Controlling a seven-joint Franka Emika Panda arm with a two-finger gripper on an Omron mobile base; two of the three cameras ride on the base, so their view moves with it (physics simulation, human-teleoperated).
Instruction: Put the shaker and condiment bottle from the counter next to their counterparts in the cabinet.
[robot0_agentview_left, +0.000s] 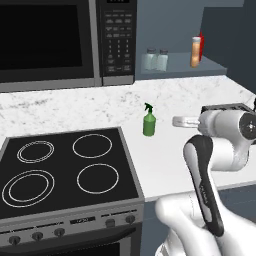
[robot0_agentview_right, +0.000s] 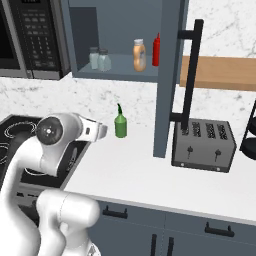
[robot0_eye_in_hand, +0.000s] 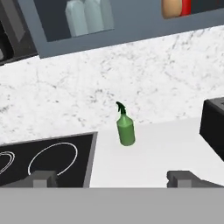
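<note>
Two shakers (robot0_agentview_right: 99, 59) sit side by side on the cabinet (robot0_agentview_right: 122, 74) shelf, pale and see-through with grey caps, so alike I can't tell which is which. Right of them the orange condiment bottle (robot0_agentview_right: 139, 55) stands just beside the slim red squeeze bottle (robot0_agentview_right: 156, 50); from the left it half hides the red one. Hand cam crops all four at the top. Gripper (robot0_eye_in_hand: 114, 178) spread wide, holding nothing, over the white counter (robot0_agentview_left: 90, 107) near a glossy green spray bottle (robot0_eye_in_hand: 125, 130).
</note>
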